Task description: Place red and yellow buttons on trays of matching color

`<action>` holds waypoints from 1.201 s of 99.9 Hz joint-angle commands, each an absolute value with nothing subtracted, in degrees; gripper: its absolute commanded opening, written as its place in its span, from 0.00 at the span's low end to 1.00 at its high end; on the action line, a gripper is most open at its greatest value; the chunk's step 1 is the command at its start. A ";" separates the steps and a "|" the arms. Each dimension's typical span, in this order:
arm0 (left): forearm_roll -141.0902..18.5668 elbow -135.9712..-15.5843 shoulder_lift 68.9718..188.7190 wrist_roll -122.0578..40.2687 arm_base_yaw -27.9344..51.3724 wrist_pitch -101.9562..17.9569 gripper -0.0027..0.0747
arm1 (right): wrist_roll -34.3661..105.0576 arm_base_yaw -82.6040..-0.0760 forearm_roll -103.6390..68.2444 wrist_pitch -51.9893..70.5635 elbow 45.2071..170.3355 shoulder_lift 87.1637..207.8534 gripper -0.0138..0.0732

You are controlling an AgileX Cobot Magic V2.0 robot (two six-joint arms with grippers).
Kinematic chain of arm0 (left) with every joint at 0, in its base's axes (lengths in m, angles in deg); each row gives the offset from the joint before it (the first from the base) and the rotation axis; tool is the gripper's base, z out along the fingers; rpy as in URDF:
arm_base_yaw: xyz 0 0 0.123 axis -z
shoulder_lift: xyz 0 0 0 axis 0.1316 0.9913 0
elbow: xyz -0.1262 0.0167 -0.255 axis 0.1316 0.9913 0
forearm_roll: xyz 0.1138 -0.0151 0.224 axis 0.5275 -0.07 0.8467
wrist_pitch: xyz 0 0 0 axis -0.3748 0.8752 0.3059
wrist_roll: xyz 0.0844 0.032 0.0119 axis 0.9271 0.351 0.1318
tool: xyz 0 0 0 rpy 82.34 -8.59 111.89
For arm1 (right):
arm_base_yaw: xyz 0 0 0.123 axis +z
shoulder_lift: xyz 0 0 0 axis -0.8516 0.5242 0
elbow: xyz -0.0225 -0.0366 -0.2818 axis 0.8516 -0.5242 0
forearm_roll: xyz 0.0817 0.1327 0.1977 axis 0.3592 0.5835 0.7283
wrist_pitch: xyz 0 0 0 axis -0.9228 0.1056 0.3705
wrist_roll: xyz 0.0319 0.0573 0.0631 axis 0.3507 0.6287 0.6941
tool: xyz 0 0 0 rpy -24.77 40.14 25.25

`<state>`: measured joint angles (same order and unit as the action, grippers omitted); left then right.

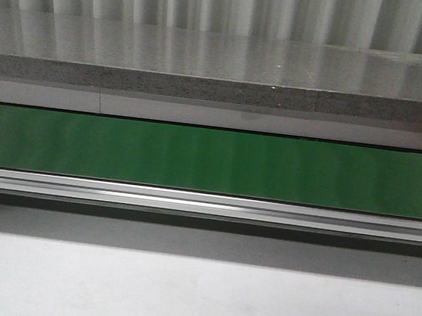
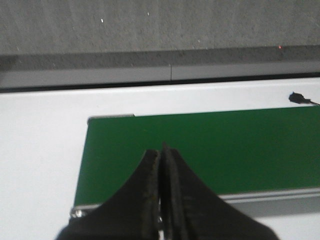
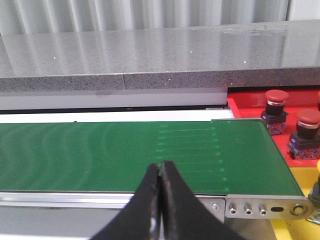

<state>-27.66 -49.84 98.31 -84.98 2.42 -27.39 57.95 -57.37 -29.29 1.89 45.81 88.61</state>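
Two red buttons [image 3: 275,102] stand on the red tray [image 3: 250,107] past the green belt's [image 1: 210,162] end, seen only by the right wrist, with the yellow tray [image 3: 300,220] alongside. Front view shows belt, white table [image 1: 195,297], grey ledge [image 1: 221,68] and a bit of red at the right edge. Both grippers, left [image 2: 161,152] and right [image 3: 160,169], are shut, short of the belt's near edge.

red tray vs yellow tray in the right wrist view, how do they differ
The red tray lies farther back, beside the far corner of the green belt; the yellow tray lies nearer, by the belt's end roller. The red tray holds two red buttons; the yellow tray shows only a sliver with one partly cropped object. Both sit side by side past the belt's end.
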 commanded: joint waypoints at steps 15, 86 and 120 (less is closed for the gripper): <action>-28.81 -47.21 98.01 -85.40 2.96 -42.16 0.01 | 57.89 -57.67 -29.16 -2.89 46.88 87.59 0.08; -29.84 -17.24 69.30 -88.53 0.51 -57.85 0.01 | 57.89 -57.67 -29.16 -2.84 46.88 87.59 0.08; -30.28 -15.87 69.30 -88.53 -2.27 -58.14 0.01 | 57.89 -57.67 -29.16 -2.78 46.88 87.65 0.08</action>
<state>-29.77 -18.35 71.04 -87.94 -2.07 -52.94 57.95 -57.37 -29.29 1.76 45.71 88.48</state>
